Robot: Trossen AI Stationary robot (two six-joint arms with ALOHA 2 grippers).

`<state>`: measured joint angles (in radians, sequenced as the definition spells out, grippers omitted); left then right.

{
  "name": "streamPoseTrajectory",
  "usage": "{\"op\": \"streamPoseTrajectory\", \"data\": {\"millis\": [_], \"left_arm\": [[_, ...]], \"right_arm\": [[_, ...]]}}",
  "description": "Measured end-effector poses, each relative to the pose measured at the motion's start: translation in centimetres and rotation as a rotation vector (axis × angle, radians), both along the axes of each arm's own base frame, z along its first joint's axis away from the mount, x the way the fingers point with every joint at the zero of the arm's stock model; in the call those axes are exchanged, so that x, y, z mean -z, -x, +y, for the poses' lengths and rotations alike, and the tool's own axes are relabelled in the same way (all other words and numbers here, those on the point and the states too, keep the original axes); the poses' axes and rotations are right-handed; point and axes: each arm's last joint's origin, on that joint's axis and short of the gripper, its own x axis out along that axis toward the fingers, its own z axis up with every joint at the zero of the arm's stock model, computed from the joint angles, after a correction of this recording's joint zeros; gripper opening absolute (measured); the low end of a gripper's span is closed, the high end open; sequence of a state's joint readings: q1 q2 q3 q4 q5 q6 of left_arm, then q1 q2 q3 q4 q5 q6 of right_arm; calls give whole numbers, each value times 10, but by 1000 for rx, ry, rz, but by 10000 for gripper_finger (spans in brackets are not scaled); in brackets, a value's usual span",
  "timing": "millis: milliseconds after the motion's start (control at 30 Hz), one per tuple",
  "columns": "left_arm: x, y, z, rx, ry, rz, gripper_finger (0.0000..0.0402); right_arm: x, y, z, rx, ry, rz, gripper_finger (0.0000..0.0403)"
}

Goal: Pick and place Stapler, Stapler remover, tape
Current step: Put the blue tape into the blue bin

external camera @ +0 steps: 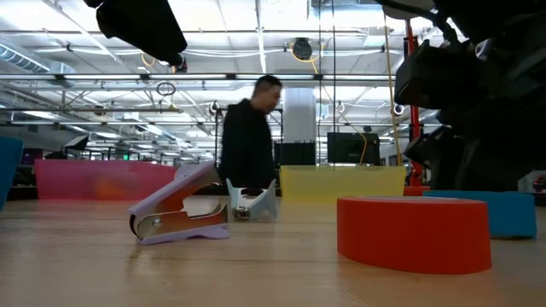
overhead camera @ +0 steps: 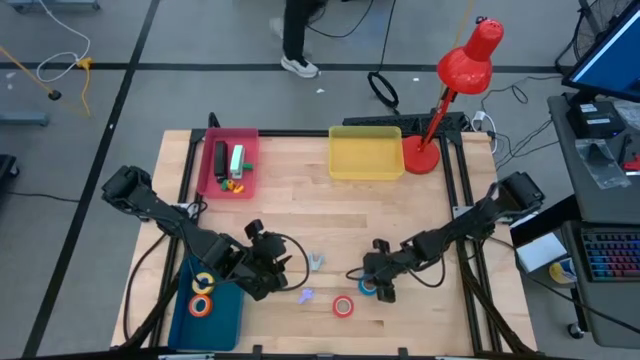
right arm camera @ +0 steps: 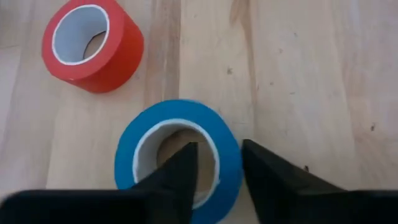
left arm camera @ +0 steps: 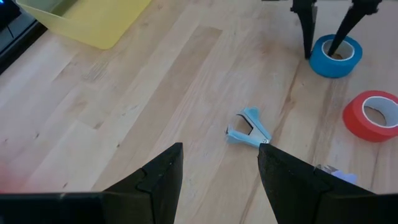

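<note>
A blue tape roll (right arm camera: 177, 155) lies flat on the wooden table beside a red tape roll (right arm camera: 93, 43). My right gripper (right arm camera: 219, 155) points down at the blue roll and is open: one finger stands in its white core, the other outside its wall. My left gripper (left arm camera: 221, 155) hovers open, with nothing between its fingers, short of a light-blue stapler remover (left arm camera: 249, 130). A purple stapler remover (overhead camera: 306, 296) lies nearer the front edge. A dark stapler (overhead camera: 221, 160) rests in the pink tray (overhead camera: 250, 135). Yellow and orange tape rolls (overhead camera: 203, 295) lie in the blue tray (overhead camera: 228, 318). My right gripper straddles the blue roll's wall (right arm camera: 229, 163) on the side nearest the table's far edge, coming slantwise from above. One finger (right arm camera: 183, 165) is in the core and the other is outside. Whether either finger touches the wall I cannot tell. The roll lies flat on the table.
A yellow tray (overhead camera: 365, 153) stands at the far edge beside a red desk lamp (overhead camera: 455, 80). A person (overhead camera: 295, 40) walks beyond the far edge. Bare wood lies between the trays and the rolls.
</note>
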<state>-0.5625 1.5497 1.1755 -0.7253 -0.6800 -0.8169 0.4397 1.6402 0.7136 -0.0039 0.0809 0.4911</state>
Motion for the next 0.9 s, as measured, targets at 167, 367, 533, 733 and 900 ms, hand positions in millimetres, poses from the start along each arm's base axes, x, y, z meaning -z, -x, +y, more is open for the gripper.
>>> {"op": "streamPoseTrajectory", "data": {"millis": [167, 367, 533, 733, 900], "left_arm": [[-2, -3, -2, 17, 4, -24, 209], [-7, -11, -6, 107, 15, -77, 209], [-15, -22, -11, 241, 52, -149, 209], [-24, -32, -12, 374, 34, -224, 209], [-30, -38, -9, 428, 17, -275, 209]], "right_arm": [[-7, -1, -1, -59, 48, -70, 32], [-41, -11, -3, -72, 124, -352, 33], [-71, -20, -1, -148, 177, -632, 33], [-96, -26, 2, -214, 261, -902, 33], [-109, -27, 3, -233, 325, -1039, 33]]}}
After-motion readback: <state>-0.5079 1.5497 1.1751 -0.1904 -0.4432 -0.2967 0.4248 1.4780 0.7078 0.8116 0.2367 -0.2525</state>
